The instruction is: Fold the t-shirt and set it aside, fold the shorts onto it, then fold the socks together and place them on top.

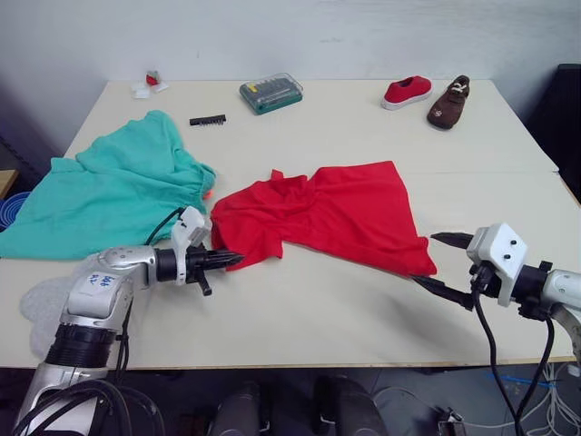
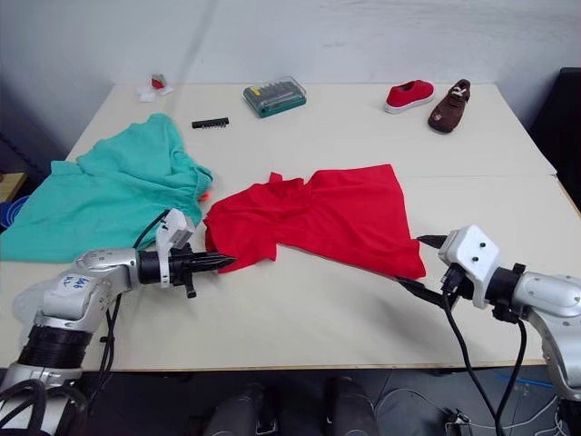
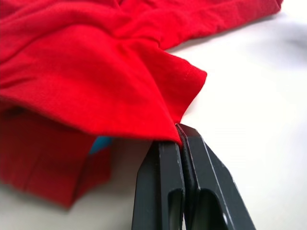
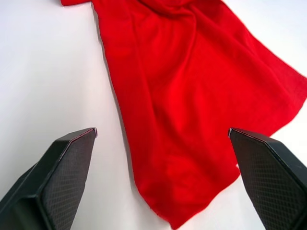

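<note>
T-shirt sleeve hem pinched by left gripper; right gripper spread beside bottom corner, apparently readied for fold

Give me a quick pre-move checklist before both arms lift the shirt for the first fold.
1. Left gripper shut on the t-shirt edge: ok; the left wrist view shows its fingers closed right at the hem.
2. Right gripper holding the shirt: not ok, open, with the near corner between its fingers but ungrasped.
3. Shirt flat: not ok, bunched at the robot's left end.
4. Shorts apart from the shirt: cannot tell, edges very close.
5. Shoes and tool case out of the way: ok, at the table's far edge.
</note>
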Robot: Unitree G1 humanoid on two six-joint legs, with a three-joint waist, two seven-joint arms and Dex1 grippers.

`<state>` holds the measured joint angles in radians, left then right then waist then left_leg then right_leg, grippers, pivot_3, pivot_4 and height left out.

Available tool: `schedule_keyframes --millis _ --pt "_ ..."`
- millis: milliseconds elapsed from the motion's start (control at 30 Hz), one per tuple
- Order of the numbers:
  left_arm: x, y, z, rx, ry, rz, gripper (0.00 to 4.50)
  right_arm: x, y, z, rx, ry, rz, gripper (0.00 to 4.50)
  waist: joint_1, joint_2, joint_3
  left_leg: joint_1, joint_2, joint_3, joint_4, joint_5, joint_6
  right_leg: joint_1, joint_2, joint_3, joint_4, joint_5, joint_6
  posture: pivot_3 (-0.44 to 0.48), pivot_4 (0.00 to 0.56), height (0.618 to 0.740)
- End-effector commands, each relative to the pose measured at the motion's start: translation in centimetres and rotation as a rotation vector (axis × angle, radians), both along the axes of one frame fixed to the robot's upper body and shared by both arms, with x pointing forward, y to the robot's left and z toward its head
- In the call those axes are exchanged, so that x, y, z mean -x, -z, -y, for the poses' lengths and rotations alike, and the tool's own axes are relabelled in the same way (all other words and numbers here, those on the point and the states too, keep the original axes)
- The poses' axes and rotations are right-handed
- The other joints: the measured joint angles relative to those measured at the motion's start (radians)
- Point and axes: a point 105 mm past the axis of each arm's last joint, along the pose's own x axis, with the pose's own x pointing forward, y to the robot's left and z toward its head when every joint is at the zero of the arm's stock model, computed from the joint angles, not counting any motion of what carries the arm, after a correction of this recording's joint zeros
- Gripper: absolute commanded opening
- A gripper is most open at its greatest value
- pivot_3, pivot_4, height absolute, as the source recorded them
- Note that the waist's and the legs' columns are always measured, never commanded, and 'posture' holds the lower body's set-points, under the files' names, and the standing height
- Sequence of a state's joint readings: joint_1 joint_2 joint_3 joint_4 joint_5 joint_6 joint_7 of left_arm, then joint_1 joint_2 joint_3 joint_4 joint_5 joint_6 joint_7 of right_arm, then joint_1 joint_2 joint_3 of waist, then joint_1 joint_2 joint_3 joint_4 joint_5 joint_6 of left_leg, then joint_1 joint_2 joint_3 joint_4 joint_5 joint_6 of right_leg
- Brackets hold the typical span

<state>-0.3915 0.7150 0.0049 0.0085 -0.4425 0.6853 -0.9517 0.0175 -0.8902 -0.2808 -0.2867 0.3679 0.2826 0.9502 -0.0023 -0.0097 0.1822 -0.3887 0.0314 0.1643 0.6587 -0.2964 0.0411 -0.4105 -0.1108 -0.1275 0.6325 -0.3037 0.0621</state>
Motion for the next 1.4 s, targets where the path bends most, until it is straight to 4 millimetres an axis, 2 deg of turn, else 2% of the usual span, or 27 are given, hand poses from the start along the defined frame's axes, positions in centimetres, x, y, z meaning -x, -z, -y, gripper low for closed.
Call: schedule_keyframes --millis 33,167,300,400,467,567,667,767,900,1033,1167,1400 --pt "0.3 -1.6 -1.5 0.013 -0.014 0.016 0.04 0.2 -1.0 0.3 0.007 0.001 0.048 4.50 0.001 0.000 0.000 0.000 0.000 0.000 0.000 0.000 0.000 0.000 0.000 0.000 0.000 0.000 0.000 0.000 0.150 0.740" --pt "1.3 -1.7 -3.1 -0.021 -0.005 -0.043 0.04 0.1 -0.9 0.3 0.003 0.000 0.044 4.50 0.000 0.000 0.000 0.000 0.000 0.000 0.000 0.000 0.000 0.000 0.000 0.000 0.000 0.000 0.000 0.000 0.150 0.740" --pt "1.0 -1.1 -2.5 -0.044 0.001 -0.024 0.04 0.1 -0.6 0.0 -0.004 -0.009 0.041 4.50 0.003 0.000 0.000 0.000 0.000 0.000 0.000 0.000 0.000 0.000 -0.001 0.000 0.000 0.000 0.000 0.000 0.150 0.740" --pt "0.5 -1.2 -2.6 -0.077 -0.022 0.024 0.62 0.1 -0.6 -0.1 -0.004 -0.013 0.042 4.50 0.003 0.000 0.000 0.000 -0.001 -0.001 0.001 0.000 0.000 0.000 -0.001 0.000 0.000 0.000 0.000 0.000 0.150 0.740" --pt "0.8 -1.8 -3.2 -0.133 -0.005 0.081 1.17 0.2 -0.8 0.1 -0.008 -0.008 0.043 4.50 0.002 0.000 0.000 -0.001 -0.001 -0.001 0.001 0.000 0.000 0.000 -0.001 0.000 0.000 0.000 0.000 0.000 0.150 0.740" --pt "1.6 -2.8 -4.3 -0.249 0.032 0.171 2.20 0.3 -0.9 0.4 -0.011 0.002 0.044 4.50 -0.006 0.000 0.000 0.000 0.000 -0.001 0.000 0.000 0.000 0.000 -0.001 0.000 0.001 0.000 0.000 0.000 0.150 0.740" --pt "3.2 -3.4 -5.3 -0.386 0.127 0.238 3.16 0.5 -0.9 0.5 -0.010 0.007 0.045 4.50 -0.006 0.000 0.000 0.000 0.000 0.000 0.000 0.000 -0.001 -0.001 -0.001 0.001 0.001 -0.001 -0.001 0.000 0.150 0.740" --pt "4.3 -5.1 -4.4 -0.378 0.224 0.326 3.16 0.6 -0.9 0.5 -0.015 0.012 0.045 4.50 -0.001 0.000 0.000 0.000 0.000 0.000 0.000 -0.001 -0.001 -0.001 -0.002 0.001 0.001 -0.001 -0.001 0.000 0.150 0.740" --pt "4.9 -4.8 -2.8 -0.444 0.367 0.393 3.16 0.6 -0.9 0.5 -0.016 0.013 0.044 4.50 0.004 0.000 0.000 0.000 -0.001 -0.002 -0.001 -0.003 0.000 0.000 -0.003 0.000 0.000 -0.001 -0.001 0.000 0.150 0.740" --pt "3.0 -3.5 0.1 -0.443 0.440 0.457 3.16 0.4 -0.9 0.4 -0.012 0.006 0.043 4.50 0.009 0.001 0.000 0.000 -0.001 -0.002 0.000 -0.002 0.001 0.000 -0.003 0.000 0.000 -0.001 -0.001 0.000 0.150 0.740" --pt "0.5 -1.3 2.3 -0.398 0.443 0.411 3.16 0.3 -1.1 0.0 -0.015 -0.003 0.049 4.50 0.009 0.000 0.000 -0.001 -0.002 0.000 0.001 -0.002 0.002 0.000 -0.001 0.000 0.001 0.000 0.000 0.000 0.150 0.740" --pt "0.3 0.0 4.1 -0.396 0.513 0.352 3.16 0.9 -0.5 -0.9 -0.013 -0.031 0.030 4.50 0.001 0.000 0.000 -0.001 0.000 0.001 0.004 -0.002 0.002 0.000 0.000 0.000 0.003 -0.001 0.001 0.000 0.150 0.740"
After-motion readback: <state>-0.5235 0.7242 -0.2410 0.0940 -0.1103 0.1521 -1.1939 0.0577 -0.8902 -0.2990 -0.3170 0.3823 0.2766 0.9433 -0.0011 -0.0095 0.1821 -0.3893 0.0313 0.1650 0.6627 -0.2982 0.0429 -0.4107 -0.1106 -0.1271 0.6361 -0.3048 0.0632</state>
